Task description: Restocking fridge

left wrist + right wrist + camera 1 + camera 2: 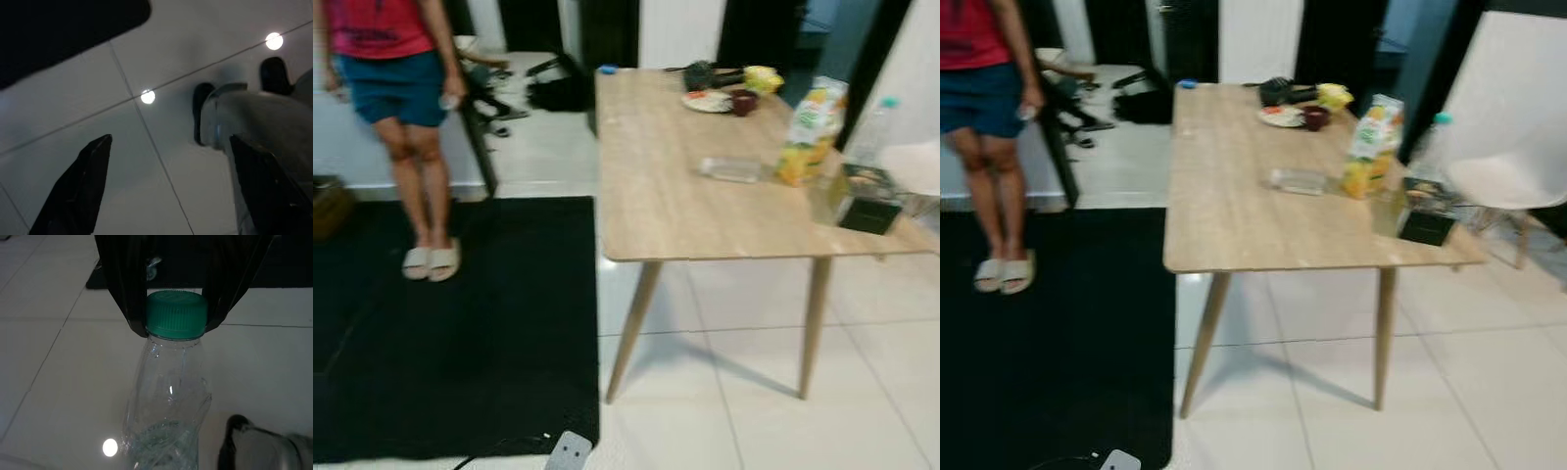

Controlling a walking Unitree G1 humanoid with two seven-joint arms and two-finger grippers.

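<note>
Head views: I see the table (646, 196) carrying a juice carton (811, 132), likely awaiting restocking. Left wrist: my left hand (166, 191) hangs spread over floor tiles. Right wrist: my right hand (174, 316) pinches the bottle (168, 426) by its green cap (174, 313) so it hangs upright for carrying.

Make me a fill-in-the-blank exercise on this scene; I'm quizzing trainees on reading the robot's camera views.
1. The right gripper is shut on the clear plastic bottle at its ____ cap.
2. The tall yellow-and-green juice carton stands upright on the light wooden ____.
3. The person in blue shorts stands on a ____ rug.
4. The left gripper has its fingers ____ above the tiled floor.

Missing words: green; table; black; open
</note>
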